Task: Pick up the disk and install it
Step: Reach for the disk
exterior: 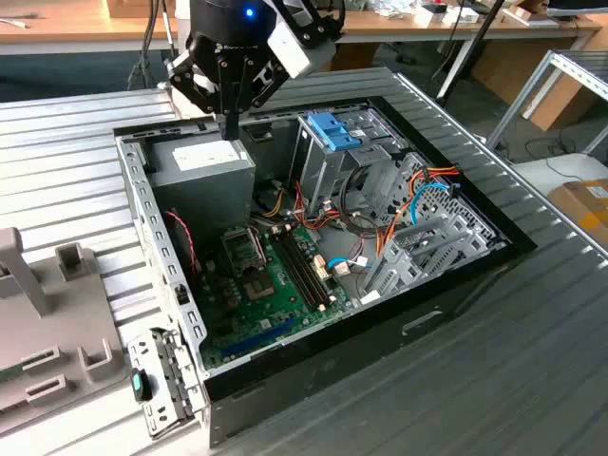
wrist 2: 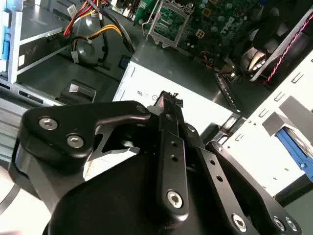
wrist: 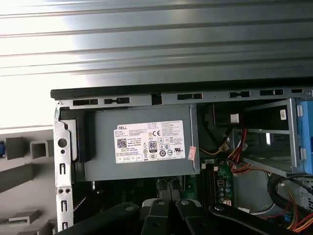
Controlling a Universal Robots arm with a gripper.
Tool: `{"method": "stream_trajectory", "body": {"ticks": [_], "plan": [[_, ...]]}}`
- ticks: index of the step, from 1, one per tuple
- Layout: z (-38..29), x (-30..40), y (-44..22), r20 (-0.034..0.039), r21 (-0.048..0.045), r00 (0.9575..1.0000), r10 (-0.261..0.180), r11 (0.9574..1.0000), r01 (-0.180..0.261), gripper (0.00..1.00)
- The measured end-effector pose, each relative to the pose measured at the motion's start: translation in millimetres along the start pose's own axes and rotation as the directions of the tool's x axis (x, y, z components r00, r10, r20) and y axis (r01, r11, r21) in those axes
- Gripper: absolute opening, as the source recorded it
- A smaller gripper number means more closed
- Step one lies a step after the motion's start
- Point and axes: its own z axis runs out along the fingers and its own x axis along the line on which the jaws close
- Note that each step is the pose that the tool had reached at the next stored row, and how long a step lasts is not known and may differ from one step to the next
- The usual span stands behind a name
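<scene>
My gripper (exterior: 231, 126) hangs over the back corner of the open computer case (exterior: 152, 237), just above the grey power-supply box (exterior: 204, 169). Its fingers are shut with nothing between them, and in the second wrist view the gripper (wrist 2: 168, 98) points at the box's white label. A light blue ribbed plastic edge (wrist 2: 295, 148) shows under a grey holder outside the case wall. It may be the disk's bracket, but the disk's body is hidden. A blue sliver (wrist: 1, 149) lies by the same holder in the first wrist view.
A tall metal cage (exterior: 328, 166) with a blue latch (exterior: 332, 131) stands beside the power supply, and cables (exterior: 418, 195) and the motherboard (exterior: 266, 275) lie lower in the case. A grey slotted fixture (exterior: 57, 285) sits on the ribbed table at the exterior view's left.
</scene>
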Motion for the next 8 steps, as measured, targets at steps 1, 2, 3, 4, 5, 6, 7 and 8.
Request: {"method": "stream_trajectory", "body": {"ticks": [1,2,3,4,5,6,7,8], "plan": [[0.0,0.0,0.0,0.0000,0.0000,1.0000,0.000,1.0000,0.000,0.11],[0.0,0.0,0.0,0.0000,0.0000,1.0000,0.000,1.0000,0.000,0.11],[0.0,0.0,0.0,0.0000,0.0000,1.0000,0.000,1.0000,0.000,0.11],[0.0,0.0,0.0,0.0000,0.0000,1.0000,0.000,1.0000,0.000,0.11],[0.0,0.0,0.0,0.0000,0.0000,1.0000,0.000,1.0000,0.000,0.11],[0.0,0.0,0.0,0.0000,0.0000,1.0000,0.000,1.0000,0.000,0.11],[0.0,0.0,0.0,0.0000,0.0000,1.0000,0.000,1.0000,0.000,0.11],[0.0,0.0,0.0,0.0000,0.0000,1.0000,0.000,1.0000,0.000,0.11]]}}
